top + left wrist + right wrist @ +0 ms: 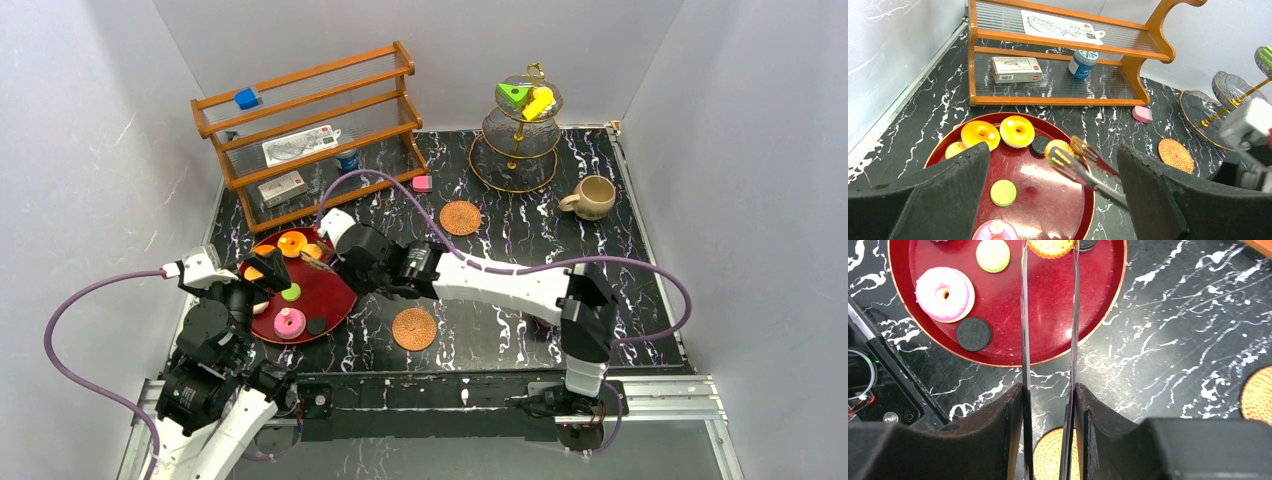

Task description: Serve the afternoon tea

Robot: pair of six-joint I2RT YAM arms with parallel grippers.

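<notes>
A dark red tray (335,298) at the left holds an orange cookie (1058,146), a pink donut (944,287), two orange donuts (1017,131), a green disc (1003,192) and black discs (974,334). My right gripper (1048,395) is shut on metal tongs (1024,340). The tong tips stand on either side of the orange cookie (1050,247). My left gripper (1053,155) hangs open over the tray's left side, holding nothing. A beige mug (592,197) sits far right. Two woven coasters (460,217) (414,328) lie on the table.
A glass tiered stand (520,150) at the back carries a green wedge (513,95) and a yellow piece (539,103). A wooden shelf (310,130) at the back left holds boxes, a blue can (1083,62) and a blue cube (247,98). A pink block (421,183) lies beside it.
</notes>
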